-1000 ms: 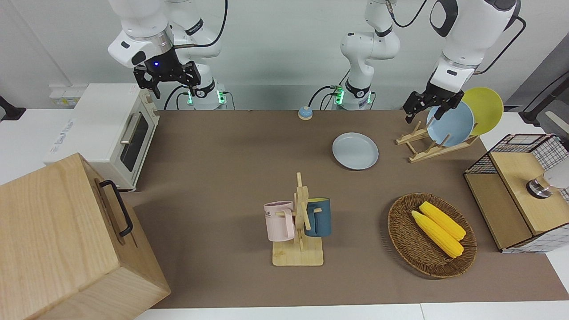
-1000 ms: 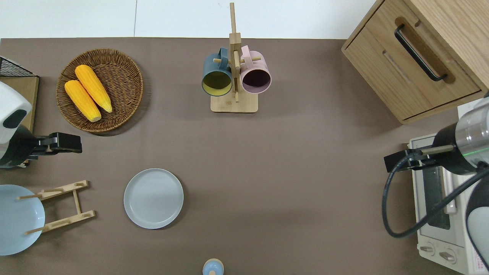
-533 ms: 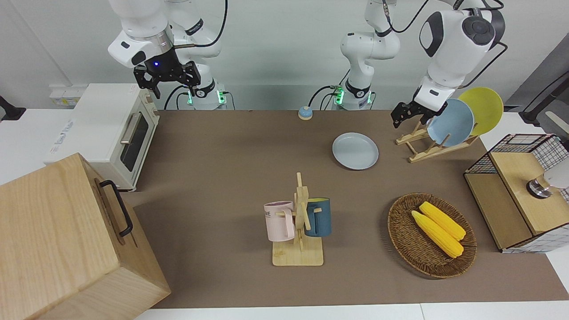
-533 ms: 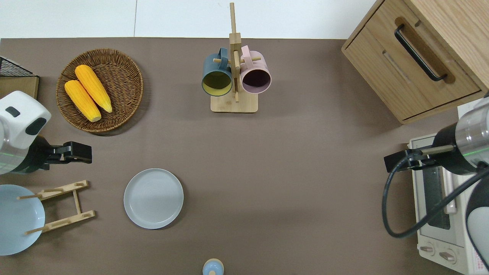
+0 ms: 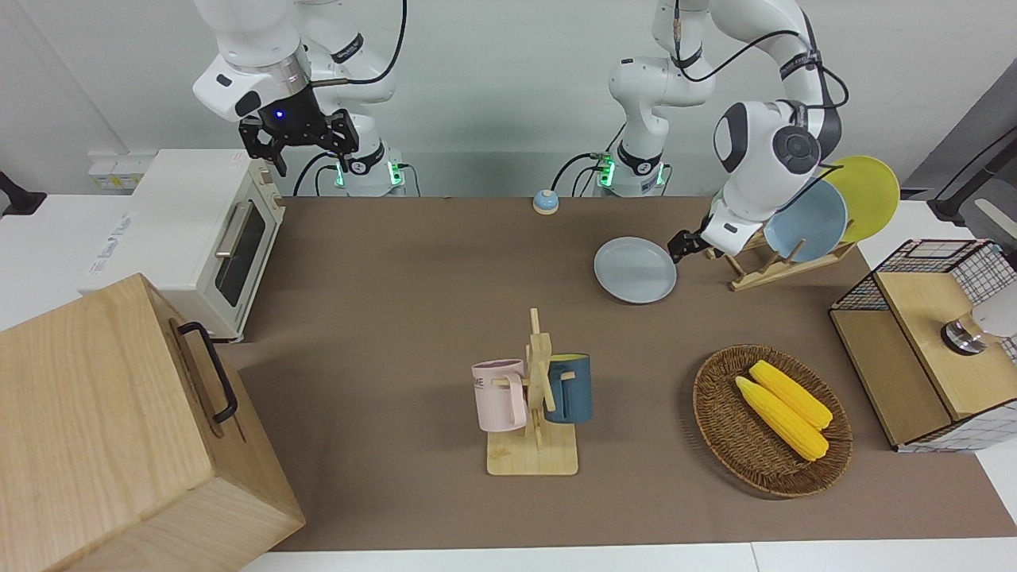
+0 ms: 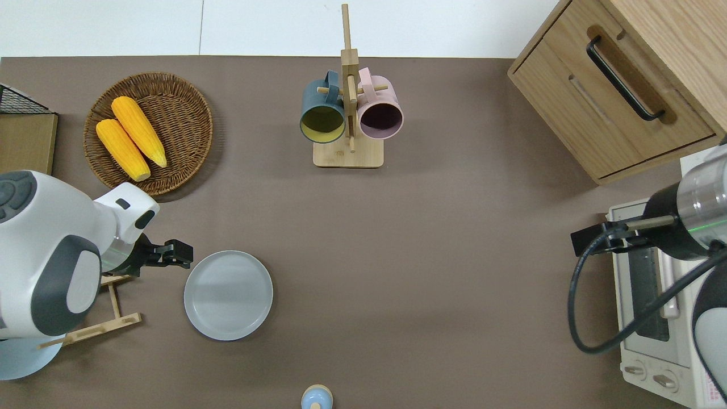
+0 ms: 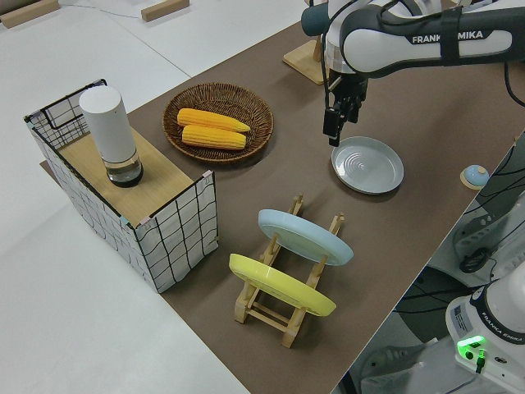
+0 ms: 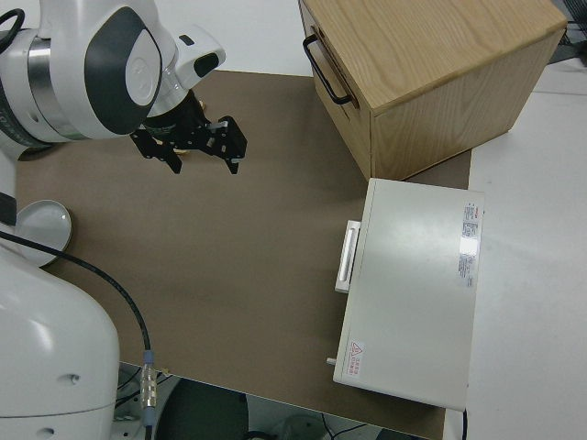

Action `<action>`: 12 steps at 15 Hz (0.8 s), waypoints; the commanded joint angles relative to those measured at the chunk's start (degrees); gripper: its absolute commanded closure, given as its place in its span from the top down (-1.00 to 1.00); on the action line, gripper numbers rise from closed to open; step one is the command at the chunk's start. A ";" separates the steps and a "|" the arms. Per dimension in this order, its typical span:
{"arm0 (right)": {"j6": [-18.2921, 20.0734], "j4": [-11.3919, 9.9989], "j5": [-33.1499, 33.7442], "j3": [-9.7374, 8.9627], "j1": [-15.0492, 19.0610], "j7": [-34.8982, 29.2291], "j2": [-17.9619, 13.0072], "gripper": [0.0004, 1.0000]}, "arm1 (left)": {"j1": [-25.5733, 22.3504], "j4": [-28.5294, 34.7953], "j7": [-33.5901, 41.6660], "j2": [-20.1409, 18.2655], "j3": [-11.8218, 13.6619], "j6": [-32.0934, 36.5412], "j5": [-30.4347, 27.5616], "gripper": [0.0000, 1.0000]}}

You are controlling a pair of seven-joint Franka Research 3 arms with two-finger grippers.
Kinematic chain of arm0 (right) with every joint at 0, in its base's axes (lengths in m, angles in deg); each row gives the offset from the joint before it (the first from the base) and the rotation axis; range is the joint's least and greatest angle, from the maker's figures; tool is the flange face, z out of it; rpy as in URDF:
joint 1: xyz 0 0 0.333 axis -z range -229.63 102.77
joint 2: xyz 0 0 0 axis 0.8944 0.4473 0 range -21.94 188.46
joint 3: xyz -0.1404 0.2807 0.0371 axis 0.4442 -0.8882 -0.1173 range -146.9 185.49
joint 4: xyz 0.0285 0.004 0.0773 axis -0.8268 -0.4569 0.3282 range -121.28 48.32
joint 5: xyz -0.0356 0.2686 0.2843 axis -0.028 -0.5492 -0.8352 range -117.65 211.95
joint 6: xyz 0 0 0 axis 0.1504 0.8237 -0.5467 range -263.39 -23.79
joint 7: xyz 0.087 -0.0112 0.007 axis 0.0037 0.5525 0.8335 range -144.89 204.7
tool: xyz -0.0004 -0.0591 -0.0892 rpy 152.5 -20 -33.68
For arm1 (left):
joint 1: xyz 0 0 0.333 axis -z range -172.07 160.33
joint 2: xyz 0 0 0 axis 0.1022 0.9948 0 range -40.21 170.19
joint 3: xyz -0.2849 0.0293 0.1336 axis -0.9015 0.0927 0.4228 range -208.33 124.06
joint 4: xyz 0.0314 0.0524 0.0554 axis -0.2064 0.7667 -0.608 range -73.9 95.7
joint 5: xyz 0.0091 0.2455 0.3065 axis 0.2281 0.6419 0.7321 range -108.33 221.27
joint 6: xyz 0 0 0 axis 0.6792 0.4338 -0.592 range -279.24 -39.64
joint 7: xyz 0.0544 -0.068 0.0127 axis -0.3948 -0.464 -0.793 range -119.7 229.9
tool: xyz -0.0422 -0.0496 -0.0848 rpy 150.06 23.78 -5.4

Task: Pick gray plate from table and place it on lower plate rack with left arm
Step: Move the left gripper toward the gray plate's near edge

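The gray plate [image 5: 636, 270] lies flat on the brown table [image 5: 413, 302], beside the lower plate rack [image 5: 755, 274]; it also shows in the overhead view [image 6: 228, 295] and the left side view [image 7: 367, 164]. The rack [image 7: 338, 223] holds a sky-blue plate [image 5: 806, 221] and a yellow plate [image 5: 870, 191]. My left gripper [image 6: 180, 261] is open and empty, pointing down. It hangs low over the table just off the gray plate's rim, on the rack's side [image 7: 335, 135]. My right arm is parked, its gripper [image 5: 315, 165] open and empty.
A mug tree [image 5: 534, 397] with pink and blue mugs stands mid-table. A wicker basket [image 5: 715, 413] holds two corn cobs. A wire crate [image 5: 929, 342] is at the left arm's end. A toaster oven [image 5: 199, 238] and a wooden cabinet [image 5: 119, 429] are at the right arm's end.
My left arm has swung from over the rack toward the gray plate and come down close to its rim. The right arm has not moved.
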 commanded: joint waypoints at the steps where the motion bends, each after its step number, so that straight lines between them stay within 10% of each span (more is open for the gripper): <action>1: 0.87 0.35 -0.20 -0.38 0.76 0.19 -0.27 0.98 | 0.75 7.21 -0.24 -1.42 0.46 -8.15 -0.69 0.98; 12: 0.87 0.35 -0.20 -0.38 0.85 0.19 -0.27 0.97 | 1.71 12.94 -0.15 3.85 0.46 -12.47 -0.69 0.98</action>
